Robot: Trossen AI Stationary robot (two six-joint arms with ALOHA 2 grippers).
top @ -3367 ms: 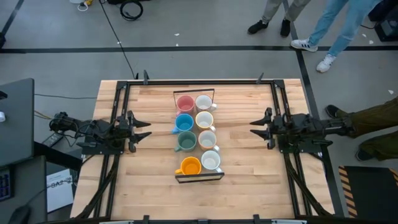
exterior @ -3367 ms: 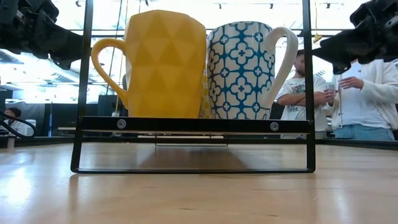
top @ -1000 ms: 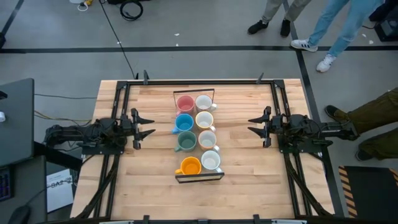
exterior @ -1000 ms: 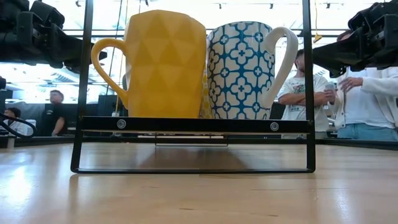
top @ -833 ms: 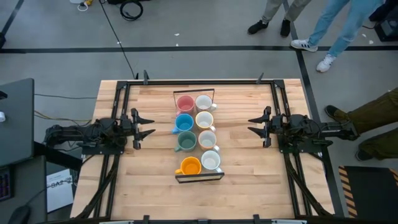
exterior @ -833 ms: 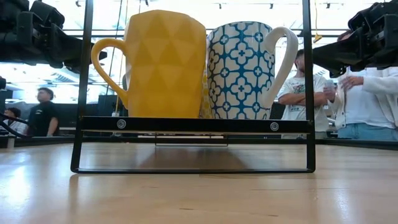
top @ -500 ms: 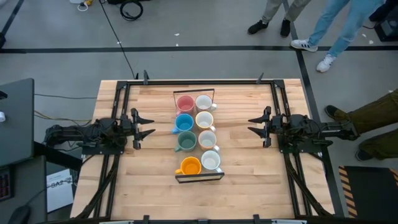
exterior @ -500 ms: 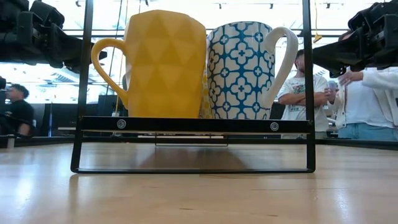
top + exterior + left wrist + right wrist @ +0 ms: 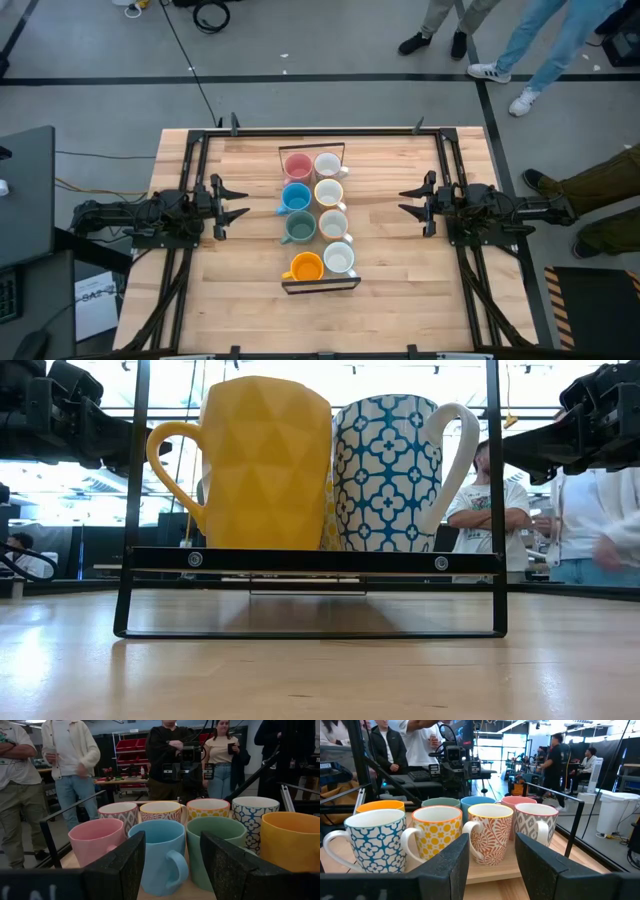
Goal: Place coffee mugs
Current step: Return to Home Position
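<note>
Eight mugs stand upright in two rows on a black wire rack [image 9: 320, 284] at the table's middle. One row is pink [image 9: 297, 166], blue [image 9: 295, 196], teal green [image 9: 299, 227] and orange [image 9: 305, 266]; the other holds patterned white mugs [image 9: 331, 194]. The low view shows the orange mug [image 9: 262, 460] and a blue-patterned mug [image 9: 388, 470] side by side. My left gripper [image 9: 233, 201] hovers open at the rack's left, facing the blue mug [image 9: 161, 852]. My right gripper [image 9: 404, 201] hovers open at the rack's right, facing the patterned mugs [image 9: 491, 837].
Black frame rails [image 9: 195, 170] run along both table sides near each arm. Bare wood [image 9: 250, 300] lies between the rack and both grippers and toward the near edge. People stand beyond the far edge [image 9: 540, 50] and show behind the mugs in the wrist views.
</note>
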